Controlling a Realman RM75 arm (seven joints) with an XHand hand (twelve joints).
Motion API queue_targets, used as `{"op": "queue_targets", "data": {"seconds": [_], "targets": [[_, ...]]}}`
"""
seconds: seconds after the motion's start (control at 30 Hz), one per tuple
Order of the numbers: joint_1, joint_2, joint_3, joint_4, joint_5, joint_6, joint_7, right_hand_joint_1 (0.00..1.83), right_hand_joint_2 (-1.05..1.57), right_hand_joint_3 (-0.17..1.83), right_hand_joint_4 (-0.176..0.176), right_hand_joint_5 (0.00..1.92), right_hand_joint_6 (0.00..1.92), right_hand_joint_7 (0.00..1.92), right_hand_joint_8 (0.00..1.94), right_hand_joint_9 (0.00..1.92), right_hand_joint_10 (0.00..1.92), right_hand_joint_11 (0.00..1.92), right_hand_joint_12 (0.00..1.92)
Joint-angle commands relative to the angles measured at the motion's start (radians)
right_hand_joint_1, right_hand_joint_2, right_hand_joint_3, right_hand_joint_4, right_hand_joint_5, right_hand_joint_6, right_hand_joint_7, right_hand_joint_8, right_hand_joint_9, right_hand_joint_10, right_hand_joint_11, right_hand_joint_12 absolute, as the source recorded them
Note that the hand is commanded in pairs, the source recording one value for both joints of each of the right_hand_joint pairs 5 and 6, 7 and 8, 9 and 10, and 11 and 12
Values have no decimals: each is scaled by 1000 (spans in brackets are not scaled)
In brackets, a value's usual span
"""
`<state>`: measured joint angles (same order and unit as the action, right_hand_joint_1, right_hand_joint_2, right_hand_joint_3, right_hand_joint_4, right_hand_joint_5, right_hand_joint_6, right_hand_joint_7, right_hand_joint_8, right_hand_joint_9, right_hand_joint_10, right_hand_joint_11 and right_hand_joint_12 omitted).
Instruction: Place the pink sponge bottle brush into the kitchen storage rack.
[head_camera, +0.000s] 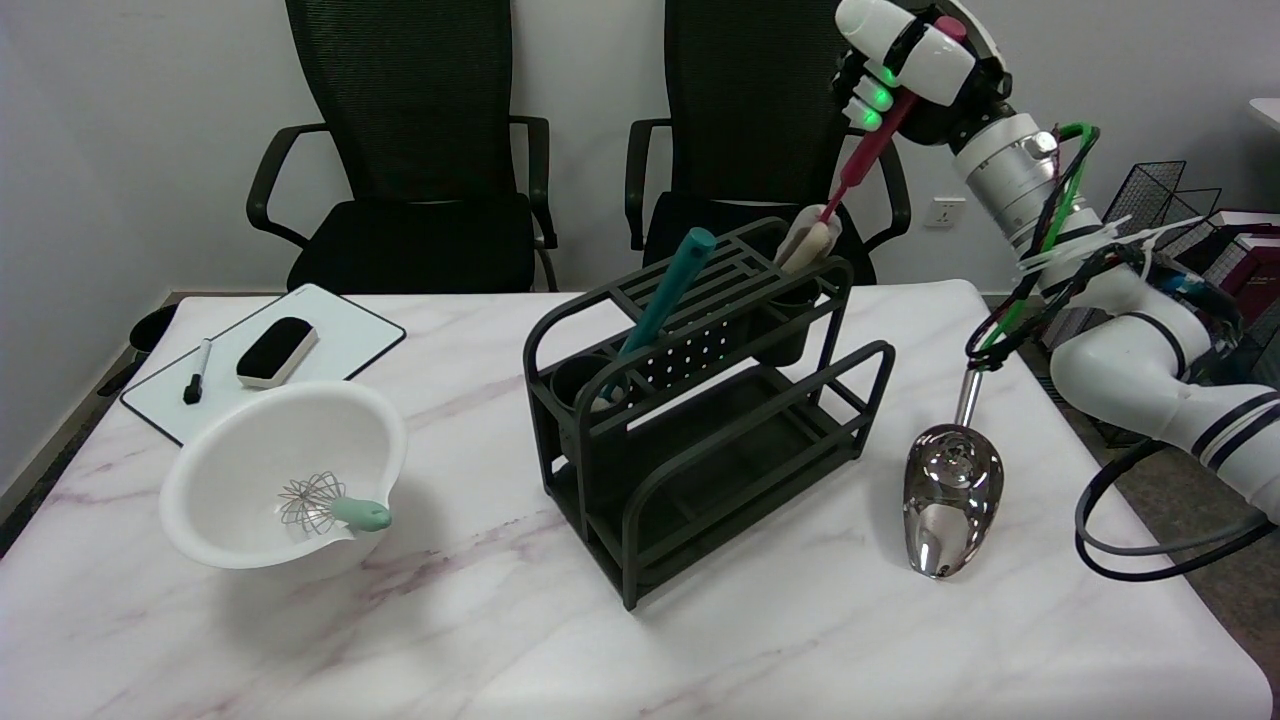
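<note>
The black kitchen storage rack (700, 400) stands in the middle of the marble table. My right hand (905, 60) is high above the rack's far right corner and grips the dark pink handle of the bottle brush (862, 165). The brush hangs slanted down to the left. Its pale sponge head (808, 243) sits at the mouth of the rack's right-hand cup (800, 310), tilted, its lower end hidden by the rim. A teal-handled utensil (665, 290) leans in the rack's left cup.
A shiny metal scoop (950, 495) lies right of the rack. At left a white bowl (250, 440) holds a small whisk (325, 505); behind it lies a whiteboard (340, 345) with eraser and marker. Two black chairs stand behind the table.
</note>
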<state>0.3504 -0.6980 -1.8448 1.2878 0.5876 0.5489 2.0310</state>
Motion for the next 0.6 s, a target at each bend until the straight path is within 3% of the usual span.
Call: {"op": "queue_targets", "data": {"seconds": [0.03, 0.6], "targets": [[62, -4, -72, -67, -5, -12, 13, 1134, 1273, 488, 0, 1920, 1920, 1920, 1920, 1920, 1920, 1920, 1920], [111, -32, -136, -138, -5, -4, 17, 1146, 1261, 480, 0, 1920, 1920, 1920, 1920, 1920, 1920, 1920, 1920]]}}
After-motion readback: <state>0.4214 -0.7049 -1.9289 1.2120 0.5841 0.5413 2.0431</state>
